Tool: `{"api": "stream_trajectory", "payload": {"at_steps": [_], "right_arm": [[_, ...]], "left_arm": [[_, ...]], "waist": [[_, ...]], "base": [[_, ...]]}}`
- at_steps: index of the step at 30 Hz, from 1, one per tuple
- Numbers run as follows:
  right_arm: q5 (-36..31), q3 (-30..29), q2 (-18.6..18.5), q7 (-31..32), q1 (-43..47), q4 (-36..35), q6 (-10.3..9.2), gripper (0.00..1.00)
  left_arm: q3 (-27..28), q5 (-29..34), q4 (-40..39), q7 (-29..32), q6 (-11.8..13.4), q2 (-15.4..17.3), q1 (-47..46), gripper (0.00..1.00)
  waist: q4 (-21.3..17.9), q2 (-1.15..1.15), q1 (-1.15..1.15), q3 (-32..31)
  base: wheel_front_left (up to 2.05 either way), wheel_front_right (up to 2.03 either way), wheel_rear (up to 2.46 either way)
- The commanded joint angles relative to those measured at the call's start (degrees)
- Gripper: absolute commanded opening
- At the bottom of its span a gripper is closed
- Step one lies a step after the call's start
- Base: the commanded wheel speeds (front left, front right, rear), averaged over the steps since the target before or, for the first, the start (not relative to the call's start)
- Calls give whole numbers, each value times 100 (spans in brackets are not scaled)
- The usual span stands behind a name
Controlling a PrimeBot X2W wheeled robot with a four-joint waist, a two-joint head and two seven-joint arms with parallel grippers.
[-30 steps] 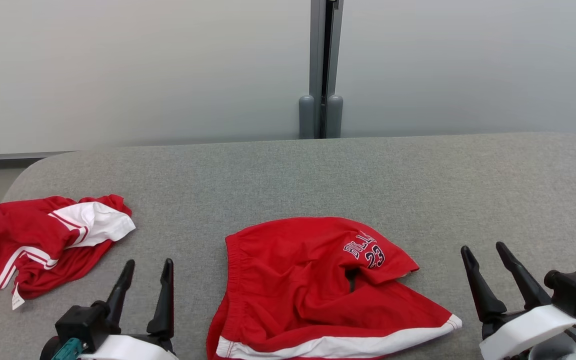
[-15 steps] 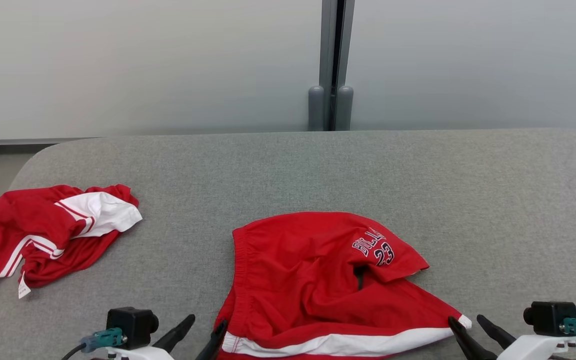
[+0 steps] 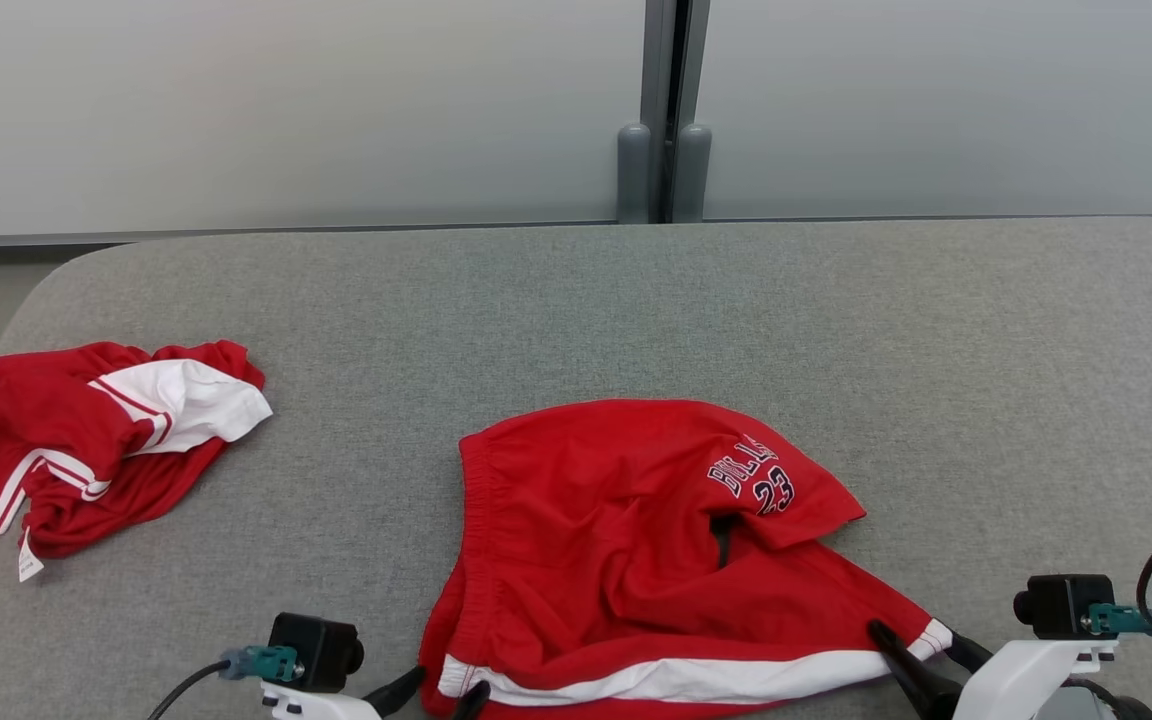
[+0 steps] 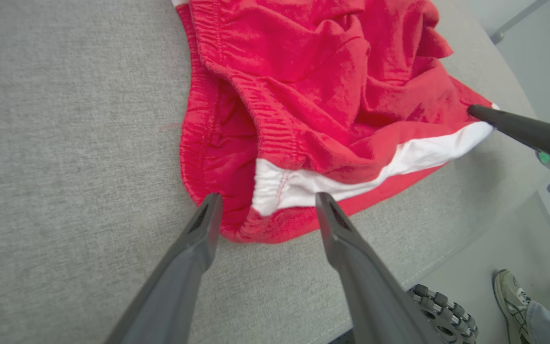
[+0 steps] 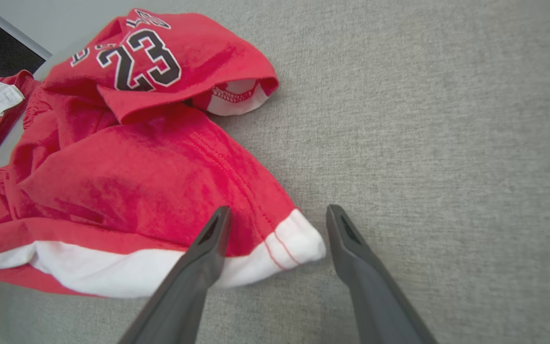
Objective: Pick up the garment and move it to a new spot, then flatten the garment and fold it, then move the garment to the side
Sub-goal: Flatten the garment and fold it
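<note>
Red, white-hemmed garment (image 3: 626,540) lies rumpled; left tool (image 4: 268,197) and right tool (image 5: 279,209) both gape.

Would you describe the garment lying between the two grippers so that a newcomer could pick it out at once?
On the grey table, look to the middle of the near edge, where red shorts lie crumpled. Unlike the red-and-white garment at the left, they carry the number 23 in dark print.

Grey fabric-covered table (image 3: 576,300), red shorts (image 3: 626,540), crumpled red-white garment (image 3: 66,450)
</note>
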Motion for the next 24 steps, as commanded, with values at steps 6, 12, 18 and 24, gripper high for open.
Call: {"api": "stream_trajectory", "payload": {"at_steps": [6, 12, 18, 24], "right_arm": [[173, 175, 41, 38, -190, 253, 2, 100], [236, 281, 70, 56, -251, 481, 2, 40], [282, 358, 45, -67, -307, 501, 2, 0], [595, 368, -55, -573, -295, 49, 3, 0]], "left_arm": [[-135, -79, 314, -118, -38, 98, -347, 100], [-404, -293, 609, -120, -51, 146, -507, 75], [-627, -481, 709, -203, -48, 266, -558, 0], [-565, -690, 463, -499, -49, 473, -501, 0]], "waist": [[-28, 0, 0, 48], [-31, 0, 0, 56], [-56, 0, 0, 18], [-79, 0, 0, -173]], "base": [[0, 0, 0], [0, 0, 0], [0, 0, 0], [0, 0, 0]]}}
